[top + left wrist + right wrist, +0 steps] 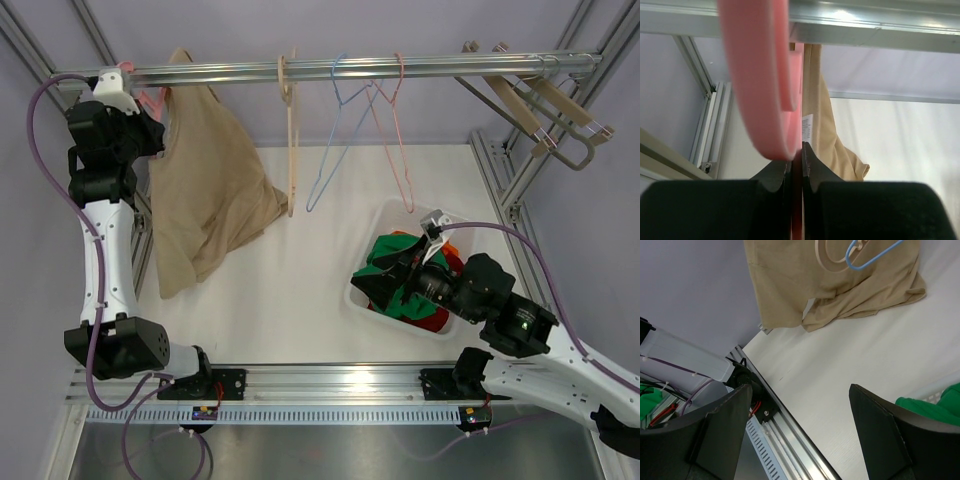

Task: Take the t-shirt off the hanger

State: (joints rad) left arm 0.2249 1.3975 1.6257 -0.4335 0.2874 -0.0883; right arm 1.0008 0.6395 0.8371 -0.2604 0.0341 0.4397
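A tan t-shirt (205, 185) hangs from a pink hanger (150, 98) at the left end of the metal rail (350, 68). My left gripper (150, 125) is raised to the rail and shut on the pink hanger (760, 90); the hanger's thin edge sits between the jaws, and the shirt (827, 135) hangs just behind. My right gripper (385, 272) is open and empty, high above the left rim of the white bin (395, 215). In the right wrist view the shirt (835, 280) shows far ahead, beyond the open fingers (725, 430).
A wooden hanger (290, 140), a blue wire hanger (335, 140) and a pink wire hanger (395, 140) hang empty on the rail. Wooden hangers (545, 110) hang at the far right. The bin holds green and red clothes (405, 280).
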